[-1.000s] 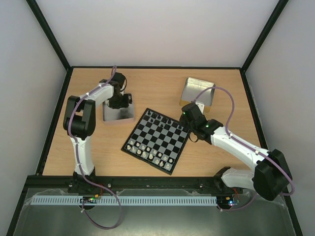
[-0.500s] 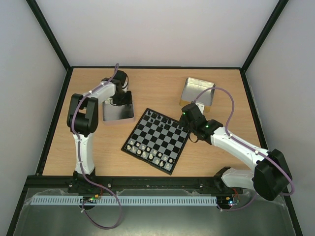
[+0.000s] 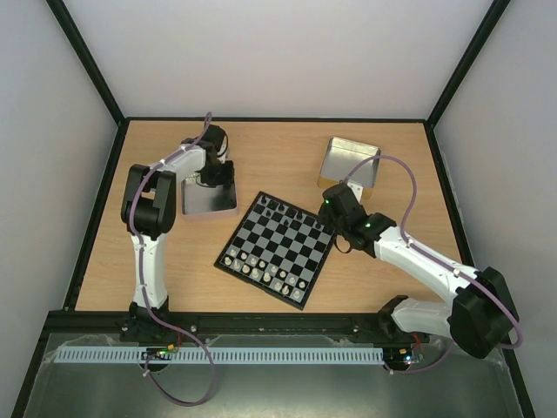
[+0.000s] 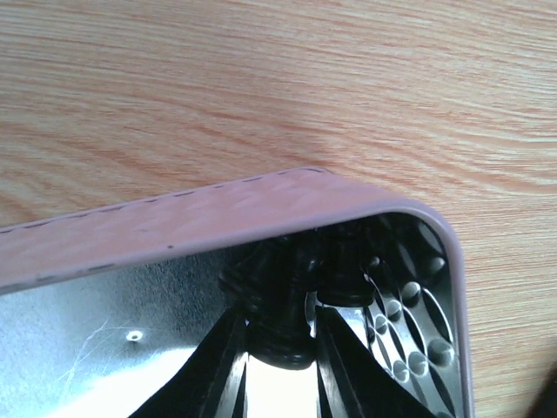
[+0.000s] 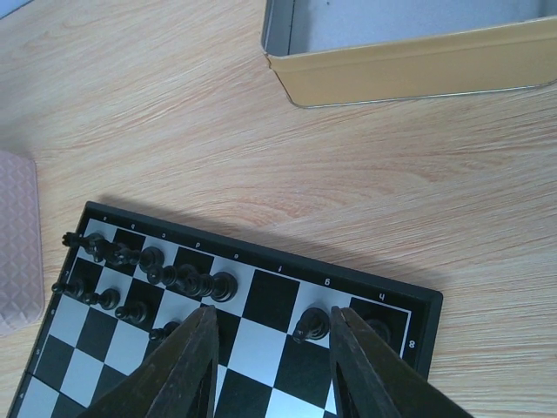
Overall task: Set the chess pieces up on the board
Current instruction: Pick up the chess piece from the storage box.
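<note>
We have the black ranks partly filled: chess pieces (image 5: 187, 279) stand on the board (image 5: 270, 300) just ahead of our right gripper's (image 5: 274, 313) wide, empty jaws. Our left gripper (image 4: 280, 309) has another piece (image 4: 278, 340) between still open jaws inside the tin (image 4: 218, 218); gaps are left.

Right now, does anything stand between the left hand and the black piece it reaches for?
Nothing visible does. The left hand has a finger on each side of the black chess piece in the tray corner; other black pieces crowd close beside it.
</note>
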Motion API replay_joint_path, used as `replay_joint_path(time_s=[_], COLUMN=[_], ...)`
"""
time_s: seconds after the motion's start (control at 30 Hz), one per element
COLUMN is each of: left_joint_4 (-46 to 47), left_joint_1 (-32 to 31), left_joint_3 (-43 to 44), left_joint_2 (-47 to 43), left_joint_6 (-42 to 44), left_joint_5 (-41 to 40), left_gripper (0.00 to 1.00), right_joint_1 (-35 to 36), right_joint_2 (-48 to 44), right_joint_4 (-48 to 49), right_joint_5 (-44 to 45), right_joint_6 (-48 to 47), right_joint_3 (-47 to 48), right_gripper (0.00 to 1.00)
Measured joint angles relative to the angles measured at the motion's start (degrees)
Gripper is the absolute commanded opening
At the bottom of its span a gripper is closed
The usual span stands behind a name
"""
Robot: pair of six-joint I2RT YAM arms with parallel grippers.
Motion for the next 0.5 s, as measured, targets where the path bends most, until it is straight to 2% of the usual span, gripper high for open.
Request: replay_joint_path(time_s=[0.27,0.5], left_joint_4=[-0.59,-1.03], left_joint_1=[0.00,0.02], left_joint_3=[-2.45,-11.78], left_joint_2=[-2.27,-15.76], left_joint_6=[0.28,1.27], left_joint_5=[-0.46,1.97], left_gripper=[0.10,0.12], right_joint_1=[0.00,0.00], right_joint_2=[-1.40,-1.92], right_joint_4=[0.85,5.22], right_joint_5=[-2.73,-11.65], right_joint_6=[-0.35,-2.01], right_joint_3=[-0.07,0.13], right_gripper=[0.36,0.38])
